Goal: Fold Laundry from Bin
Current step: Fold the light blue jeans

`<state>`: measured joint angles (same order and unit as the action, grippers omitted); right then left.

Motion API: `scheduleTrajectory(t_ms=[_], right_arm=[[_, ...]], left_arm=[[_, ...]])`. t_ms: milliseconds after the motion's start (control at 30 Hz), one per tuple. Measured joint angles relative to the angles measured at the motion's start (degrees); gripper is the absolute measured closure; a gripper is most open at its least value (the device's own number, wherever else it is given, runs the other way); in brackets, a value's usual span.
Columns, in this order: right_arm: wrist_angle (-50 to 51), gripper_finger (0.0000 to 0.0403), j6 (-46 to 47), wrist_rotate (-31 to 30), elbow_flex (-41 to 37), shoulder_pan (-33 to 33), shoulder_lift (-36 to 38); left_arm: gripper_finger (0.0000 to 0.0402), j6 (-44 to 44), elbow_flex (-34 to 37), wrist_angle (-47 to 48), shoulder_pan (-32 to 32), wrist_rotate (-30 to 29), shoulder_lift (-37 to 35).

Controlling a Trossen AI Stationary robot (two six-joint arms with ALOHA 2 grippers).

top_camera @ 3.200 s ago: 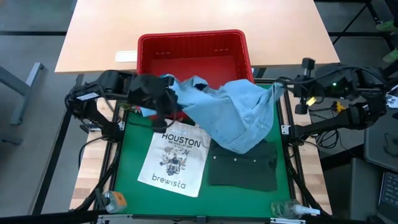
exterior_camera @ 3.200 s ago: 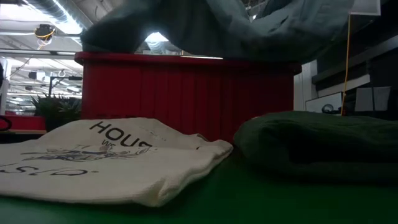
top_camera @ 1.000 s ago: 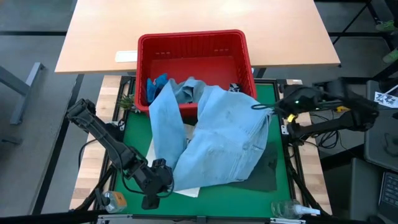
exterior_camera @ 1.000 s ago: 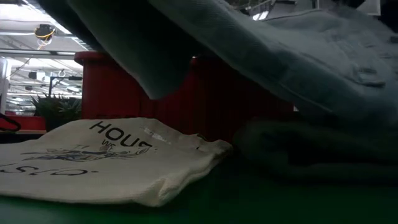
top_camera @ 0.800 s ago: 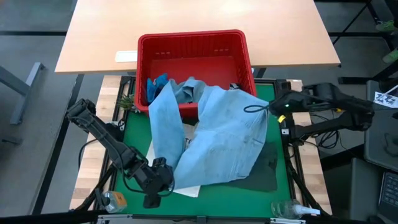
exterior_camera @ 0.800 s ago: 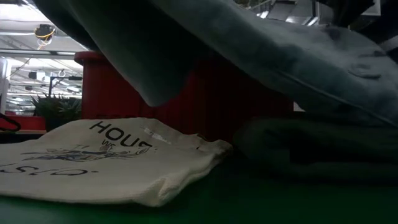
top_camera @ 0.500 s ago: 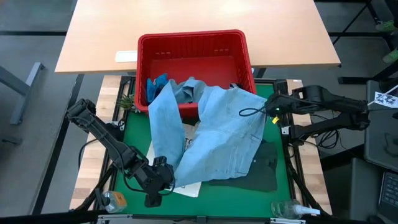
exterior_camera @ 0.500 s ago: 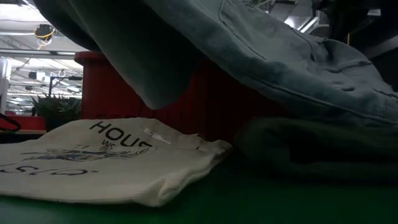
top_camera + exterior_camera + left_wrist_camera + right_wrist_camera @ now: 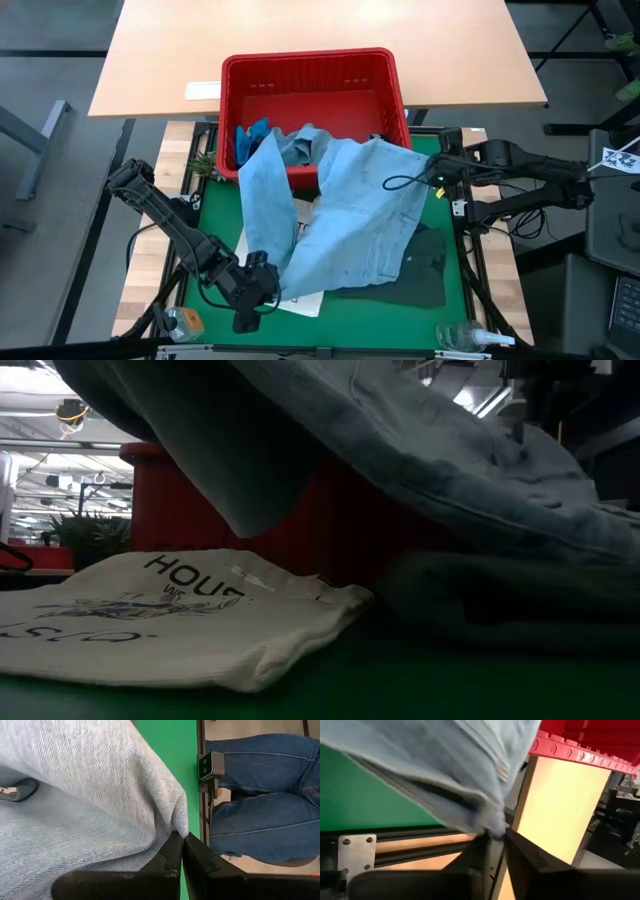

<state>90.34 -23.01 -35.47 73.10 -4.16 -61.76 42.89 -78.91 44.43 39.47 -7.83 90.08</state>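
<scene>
There was one red bin [image 9: 310, 75], one white tote bag [image 9: 170, 615] and one green-topped surface [image 9: 215, 230]. Three garments could be counted: one light blue denim shirt [image 9: 350, 220], one dark green one [image 9: 420, 275] and one bright blue one [image 9: 250, 135] in the bin. There were two arms, each with one claw: left [image 9: 262, 283], right [image 9: 436, 172]

Light blue denim shirt [image 9: 435, 765] hangs across the green mat [image 9: 365, 800]. One fold of it sits pinched between the right gripper [image 9: 496, 842] fingers [image 9: 475, 852], which stand nearly together. Red bin [image 9: 585, 740] rim sits beyond, above a pale wooden table edge [image 9: 555, 810]. Metal frame rail [image 9: 400, 845] borders the mat.
</scene>
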Motion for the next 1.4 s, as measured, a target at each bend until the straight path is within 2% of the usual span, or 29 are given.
scheduleTrajectory(t_ms=[233,400,500,600,800,900,1067,1200,1267,1400], right_arm=[[-0.24,0.0262,1.81,-5.34,0.0,-0.02,0.0],[-0.26,0.0237,3.62,-3.26,0.0,-0.02,0.0],[-0.28,0.0236,3.75,1.21,0.0,-0.02,0.0],[-0.35,0.0239,6.64,8.73,0.0,-0.02,0.0],[-1.18,0.0241,19.04,33.79,0.01,0.02,0.0],[-4.66,0.0241,22.0,41.87,0.01,0.07,0.0],[-14.38,0.0242,22.82,44.07,0.02,0.07,0.0],[-17.69,0.0242,24.36,45.03,0.02,0.98,0.0],[-19.1,0.0242,27.53,44.39,-0.22,3.86,-0.02],[-26.31,0.0242,31.79,42.78,-3.46,14.8,-0.4]], left_arm=[[0.0401,0.0,0.0,0.0,0.0,-0.63,0.02],[0.0401,0.0,0.0,-0.05,0.0,-1.49,0.02],[0.0401,0.0,0.0,-0.05,0.0,-1.53,0.02],[0.0401,0.0,0.0,-0.06,-0.02,-1.61,0.02],[0.0401,0.0,0.0,-0.07,-0.02,-1.69,0.02],[0.0401,0.0,0.0,-0.09,-0.02,-2.1,0.02],[0.0401,0.0,0.0,-0.11,-0.02,-3.08,0.02],[0.0401,0.01,0.0,-0.11,-0.02,-3.39,0.02],[0.0401,0.02,0.0,-0.11,-0.02,-3.45,0.02],[0.0401,0.07,0.0,-0.12,-0.05,-3.48,0.02]])
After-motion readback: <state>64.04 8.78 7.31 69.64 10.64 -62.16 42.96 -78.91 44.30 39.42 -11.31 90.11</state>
